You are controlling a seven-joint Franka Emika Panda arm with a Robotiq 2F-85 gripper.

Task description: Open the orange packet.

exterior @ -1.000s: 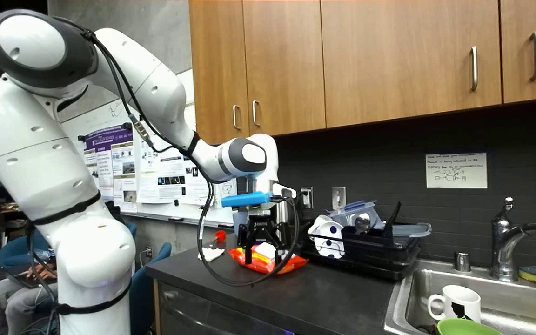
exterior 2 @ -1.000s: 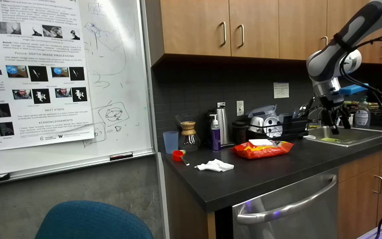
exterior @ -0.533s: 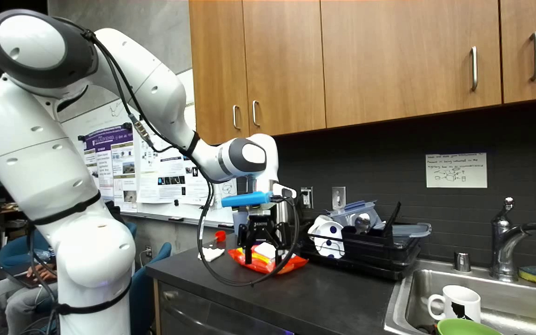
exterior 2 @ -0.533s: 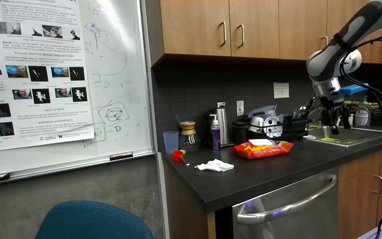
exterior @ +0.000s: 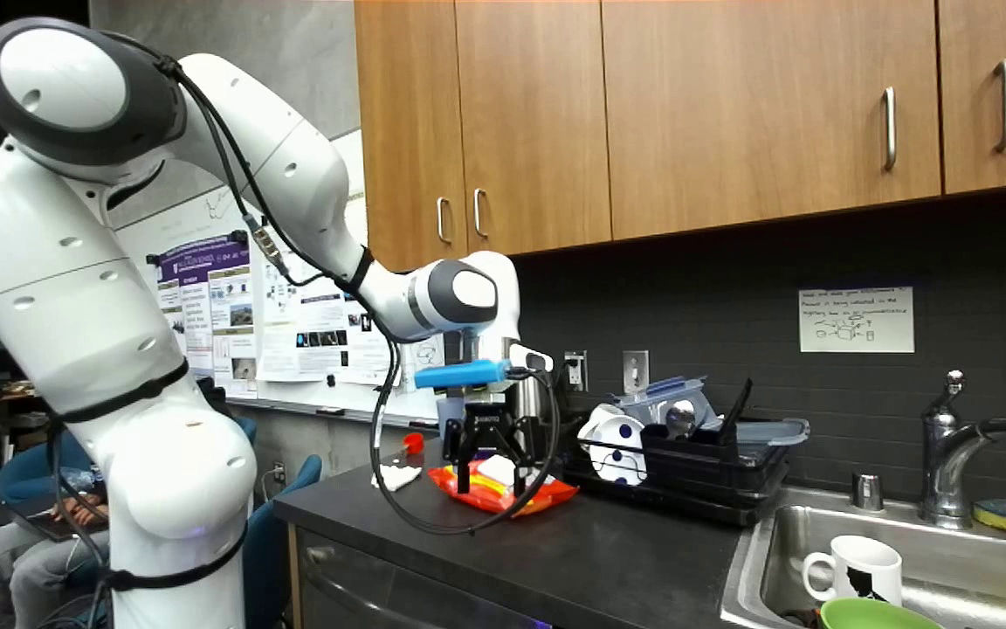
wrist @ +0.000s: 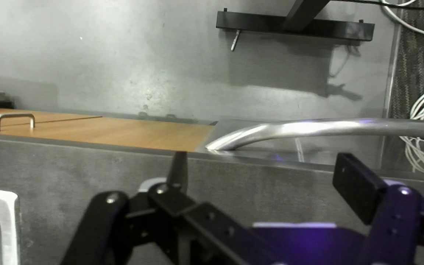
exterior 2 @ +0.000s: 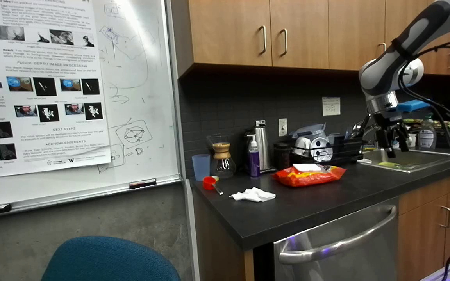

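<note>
The orange packet (exterior 2: 311,178) lies flat on the dark counter, with a white lid-like piece on its top and a yellow patch. It also shows in an exterior view (exterior: 551,498), partly hidden behind my gripper (exterior: 492,480). In an exterior view my gripper (exterior 2: 398,151) hangs above the counter, to the right of the packet and well apart from it. In the wrist view my gripper's fingers (wrist: 261,160) are wide apart with nothing between them. The packet is out of the wrist view.
A black dish rack (exterior: 678,463) stands behind the packet. A purple pump bottle (exterior 2: 254,160), a steel flask (exterior 2: 263,148) and a white cloth (exterior 2: 253,194) are near it. A sink (exterior: 765,559) is to the right. The counter's front edge (wrist: 256,163) passes below my gripper.
My gripper has shifted slightly, a little to the left towards the packet in an exterior view. The packet has not moved.
</note>
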